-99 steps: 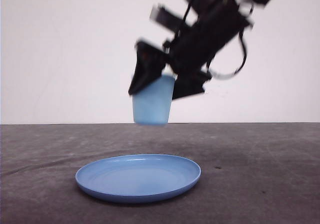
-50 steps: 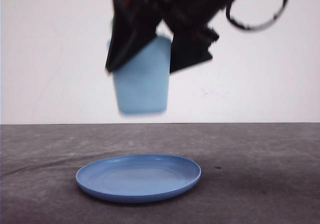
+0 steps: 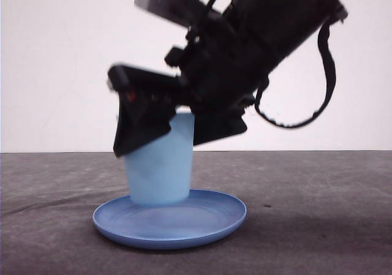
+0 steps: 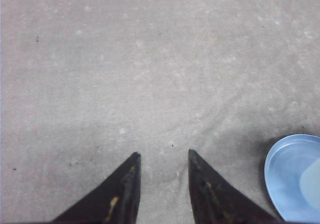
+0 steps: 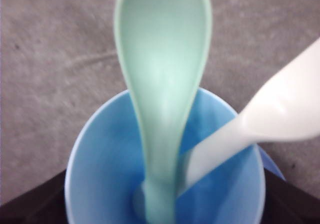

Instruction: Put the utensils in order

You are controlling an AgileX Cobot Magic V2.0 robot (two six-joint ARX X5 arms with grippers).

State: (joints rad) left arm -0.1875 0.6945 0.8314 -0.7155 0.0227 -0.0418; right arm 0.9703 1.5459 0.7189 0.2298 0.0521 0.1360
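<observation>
Right hand (image 3: pixel 160 141) clamped on light blue cup (image 3: pixel 160 168), now being lowered from mid-air toward blue plate (image 3: pixel 208 217) near counter (image 3: pixel 318 214) front edge. Mint spoon (image 5: pixel 162 74) and white fork (image 5: pixel 260 119) stand inside. Left hand (image 4: pixel 162 159) parted, empty. Release looks next.

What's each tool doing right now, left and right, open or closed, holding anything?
Left tool: open, empty, above bare table.
Right tool: closed on the light blue cup, which is just above the blue plate.
</observation>
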